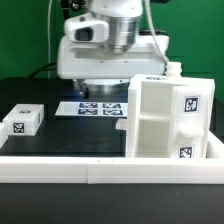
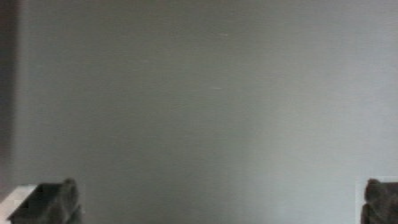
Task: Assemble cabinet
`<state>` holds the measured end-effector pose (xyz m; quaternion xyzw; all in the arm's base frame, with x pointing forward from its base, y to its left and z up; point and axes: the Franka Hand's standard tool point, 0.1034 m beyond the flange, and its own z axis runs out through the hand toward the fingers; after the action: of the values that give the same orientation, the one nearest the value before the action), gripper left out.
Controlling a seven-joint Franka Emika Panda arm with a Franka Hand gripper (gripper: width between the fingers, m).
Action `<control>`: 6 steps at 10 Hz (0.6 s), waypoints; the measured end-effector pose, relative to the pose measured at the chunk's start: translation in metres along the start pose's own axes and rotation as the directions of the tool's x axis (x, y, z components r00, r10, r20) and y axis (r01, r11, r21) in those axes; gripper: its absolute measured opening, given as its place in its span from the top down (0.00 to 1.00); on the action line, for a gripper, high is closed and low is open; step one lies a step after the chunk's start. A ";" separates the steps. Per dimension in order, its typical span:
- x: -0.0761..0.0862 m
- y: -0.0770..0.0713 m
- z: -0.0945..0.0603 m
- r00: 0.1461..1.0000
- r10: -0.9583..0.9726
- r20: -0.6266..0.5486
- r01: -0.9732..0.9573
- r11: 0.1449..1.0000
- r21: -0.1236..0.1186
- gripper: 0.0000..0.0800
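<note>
Camera setup: one low view from off the arm, one wrist view filled by a blank surface.

The exterior view is taken from just above bench (image 1: 60, 135) height, across a white rail (image 1: 60, 165) in the foreground, and is faced toward the arm (image 1: 105, 40) at the back. The cabinet (image 1: 165, 120) is seen near, at the exterior view's right, and the marker board (image 1: 100, 108) farther off, mid-frame. The wrist view is directed out between the jaws, whose two tips are caught at opposite edges of the picture. It is filled by a plain pale grey surface. What that surface is, and what part is shared with the exterior view, cannot be told.
</note>
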<state>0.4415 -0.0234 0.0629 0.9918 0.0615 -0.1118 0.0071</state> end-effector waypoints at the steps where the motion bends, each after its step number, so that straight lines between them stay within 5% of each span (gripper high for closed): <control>1: -0.001 0.006 0.000 1.000 -0.010 0.001 0.010 1.000 0.000 0.00; 4: -0.007 0.033 0.002 1.000 -0.022 0.001 0.022 1.000 0.002 0.00; 6: -0.018 0.077 0.012 1.000 -0.002 0.002 0.002 1.000 0.006 0.00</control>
<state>0.4308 -0.1021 0.0548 0.9916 0.0622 -0.1131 0.0039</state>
